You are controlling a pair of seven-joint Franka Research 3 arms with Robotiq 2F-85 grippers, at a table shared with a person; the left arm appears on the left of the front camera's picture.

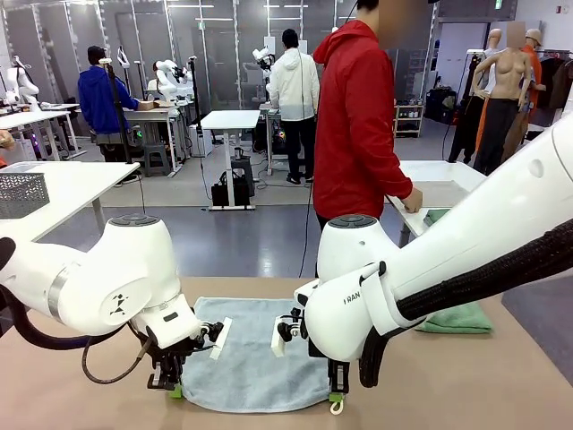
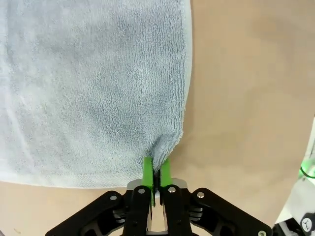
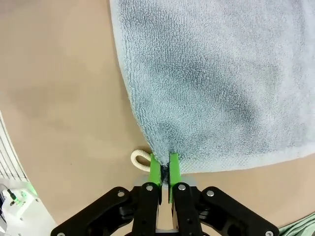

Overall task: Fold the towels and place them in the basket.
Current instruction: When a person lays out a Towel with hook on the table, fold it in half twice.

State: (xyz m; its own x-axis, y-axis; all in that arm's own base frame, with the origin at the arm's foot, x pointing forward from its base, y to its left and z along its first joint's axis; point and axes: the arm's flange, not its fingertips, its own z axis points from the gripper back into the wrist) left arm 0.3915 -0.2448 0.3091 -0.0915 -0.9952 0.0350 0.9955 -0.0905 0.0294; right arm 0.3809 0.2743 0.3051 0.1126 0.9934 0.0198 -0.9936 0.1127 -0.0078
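Basket far left on white table. L gripper pinching blue towel near-left corner, R gripper pinching near-right; towel flat, unfolded, mid tan table. Green towel right, looks folded, not basketed. Early stage imo.

The spread towel lies at the middle of the table's near edge, the left gripper clamped on its near-left corner, the right gripper on its near-right. A folded towel sits by the right edge, a person beyond the far edge.
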